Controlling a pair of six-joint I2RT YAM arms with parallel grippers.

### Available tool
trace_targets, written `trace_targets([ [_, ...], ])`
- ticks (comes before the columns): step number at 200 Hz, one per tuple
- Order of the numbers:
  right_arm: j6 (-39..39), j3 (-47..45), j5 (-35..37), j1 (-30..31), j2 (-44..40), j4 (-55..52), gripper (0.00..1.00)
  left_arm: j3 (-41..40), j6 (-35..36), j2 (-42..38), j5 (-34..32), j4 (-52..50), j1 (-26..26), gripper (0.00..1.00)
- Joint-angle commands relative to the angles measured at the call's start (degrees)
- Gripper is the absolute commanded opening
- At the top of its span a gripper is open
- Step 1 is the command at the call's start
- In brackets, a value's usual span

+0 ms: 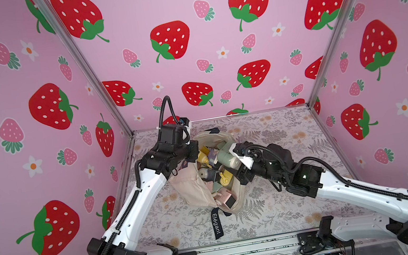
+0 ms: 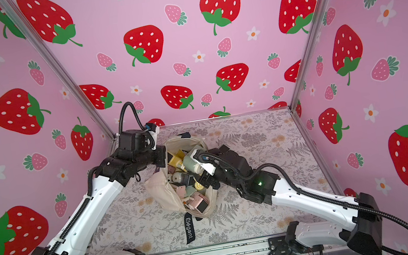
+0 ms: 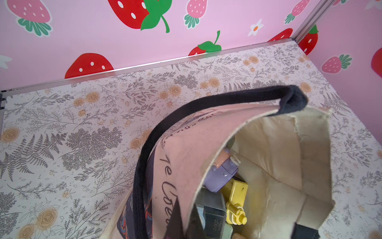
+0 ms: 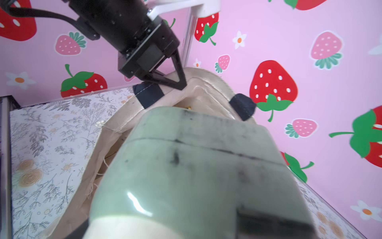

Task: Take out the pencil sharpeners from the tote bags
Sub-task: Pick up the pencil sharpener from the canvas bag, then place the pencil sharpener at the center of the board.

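Left gripper [image 4: 183, 85]: we are pinching the bag [image 1: 190, 191] rim, eleven o'clock, jaws closed.
Right gripper [image 1: 233, 160]: we are clasping a green sharpener [image 1: 225, 155], jaws wide.

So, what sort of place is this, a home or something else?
Most likely a small robot test booth, not a home. Strawberry-print walls close three sides on metal posts, two robot arms are fixed at the front, and a tote bag sits on the flowered table.

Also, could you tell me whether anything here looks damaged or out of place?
The held green sharpener is smeared with dark smudges, so it looks dirty. The black strap of the tote trails loose over the table. Nothing looks spilled.
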Motion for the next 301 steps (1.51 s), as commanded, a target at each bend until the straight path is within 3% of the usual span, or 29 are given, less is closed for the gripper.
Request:
trace_targets([
  [1, 1.5, -1.7, 8.6, -2.4, -4.6, 2.6, 0.49, 0.7, 1.3, -0.8, -1.2, 0.1, 0.1, 0.0],
  [37, 12.3, -6.4, 17.6, -13.3, -9.3, 2.7, 0.5, 0.8, 1.2, -0.8, -0.9, 0.1, 0.2, 0.0],
  [65, 22.2, -10.9, 17.0, -24.2, -8.2, 2.8, 0.49, 1.1, 1.2, -0.4, -0.8, -0.3, 0.2, 0.0],
  [80, 24.9, -11.4, 16.4, -27.0, -4.8, 2.1, 0.49, 1.0, 1.2, -0.5, -0.9, -0.3, 0.2, 0.0],
  [145, 26.7, -6.2, 15.8, -30.7, 13.6, -3.8, 0.49, 0.6, 0.9, -0.4, -1.2, 0.3, 0.1, 0.0],
  [210, 28.4, -3.1, 8.5, -34.0, 25.6, -4.0, 0.49, 1.5, 1.5, 2.1, -5.7, -1.4, -2.7, 0.0],
  [266, 29.9, -0.1, 0.7, -35.8, 32.5, -4.7, 0.5, 3.3, 1.4, 2.6, -7.5, -4.7, -5.2, 0.0],
  [296, 30.0, 0.5, -0.2, -35.9, 33.4, -5.5, 0.51, -0.2, 1.2, 0.8, -7.0, -2.0, -5.2, 0.0],
  [301, 30.1, 0.4, -0.4, -36.0, 33.2, -5.5, 0.55, -0.5, 1.1, 0.8, -6.7, -1.9, -5.2, 0.0],
])
